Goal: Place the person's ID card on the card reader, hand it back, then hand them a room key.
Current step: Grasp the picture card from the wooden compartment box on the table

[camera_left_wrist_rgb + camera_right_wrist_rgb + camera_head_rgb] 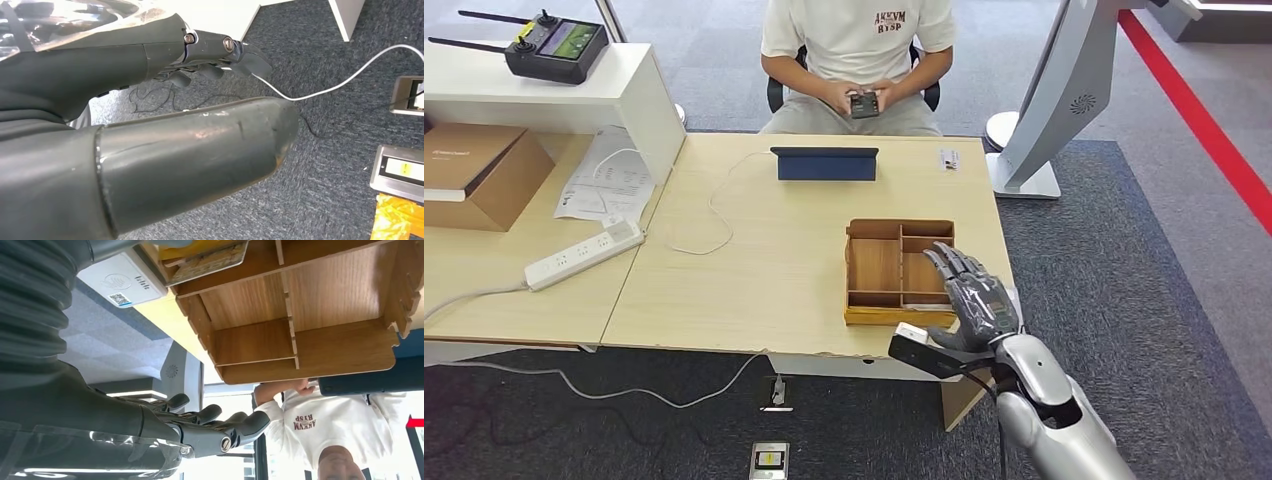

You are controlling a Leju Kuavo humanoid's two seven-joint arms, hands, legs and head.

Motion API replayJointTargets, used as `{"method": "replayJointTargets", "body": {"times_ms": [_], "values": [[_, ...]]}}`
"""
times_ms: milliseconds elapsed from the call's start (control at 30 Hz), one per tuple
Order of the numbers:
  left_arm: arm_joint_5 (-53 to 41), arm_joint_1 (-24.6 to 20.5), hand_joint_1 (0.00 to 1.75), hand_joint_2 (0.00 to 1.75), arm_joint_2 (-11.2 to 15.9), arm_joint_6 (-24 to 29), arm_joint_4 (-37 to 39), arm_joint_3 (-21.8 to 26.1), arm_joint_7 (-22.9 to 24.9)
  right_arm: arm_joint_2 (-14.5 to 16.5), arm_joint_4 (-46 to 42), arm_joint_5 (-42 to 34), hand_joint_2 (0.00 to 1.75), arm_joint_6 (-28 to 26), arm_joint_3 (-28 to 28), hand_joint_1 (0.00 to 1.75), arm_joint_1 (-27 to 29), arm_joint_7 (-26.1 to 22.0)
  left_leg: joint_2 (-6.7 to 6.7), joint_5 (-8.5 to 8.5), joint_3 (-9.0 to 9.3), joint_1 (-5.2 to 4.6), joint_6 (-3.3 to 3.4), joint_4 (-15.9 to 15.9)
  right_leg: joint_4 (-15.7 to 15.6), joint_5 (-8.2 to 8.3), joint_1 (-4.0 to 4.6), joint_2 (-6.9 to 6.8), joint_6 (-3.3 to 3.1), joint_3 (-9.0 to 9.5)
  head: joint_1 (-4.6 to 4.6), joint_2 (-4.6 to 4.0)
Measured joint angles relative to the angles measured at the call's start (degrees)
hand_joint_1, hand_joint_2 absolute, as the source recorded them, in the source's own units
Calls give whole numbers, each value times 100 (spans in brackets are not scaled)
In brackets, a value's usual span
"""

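Card reader (911,333) – a small white box – sits at the near edge of the table (754,280), just beside the right wall of the wooden tray (876,268). The right robot hand (972,300) hangs over the tray's right-hand compartments, fingers stretched and apart, with nothing between them that shows. A yellow-edged card (207,257) lies in the compartment nearest the reader; whether the thumb touches it I cannot tell. A small white card (948,159) lies near the far right edge, possibly the ID.

To do this step well, the hand should come down flat and slow, pinching a card by its edge without nudging the tray or reader off the table.

The left robot hand (125,65) hangs loosely open over grey carpet. A person (859,40) sits opposite – behind a blue tablet (824,163).
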Motion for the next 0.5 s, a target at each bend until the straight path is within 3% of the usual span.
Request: {"method": "replayJointTargets", "body": {"times_ms": [500], "values": [[-4,-1,0,0,-27,14,0,107,-27,403,1020,-121,175,-290,79,0,-283,-256,0,0,0,0,0,0,0,0,0,0,0,-1,0,0]]}}
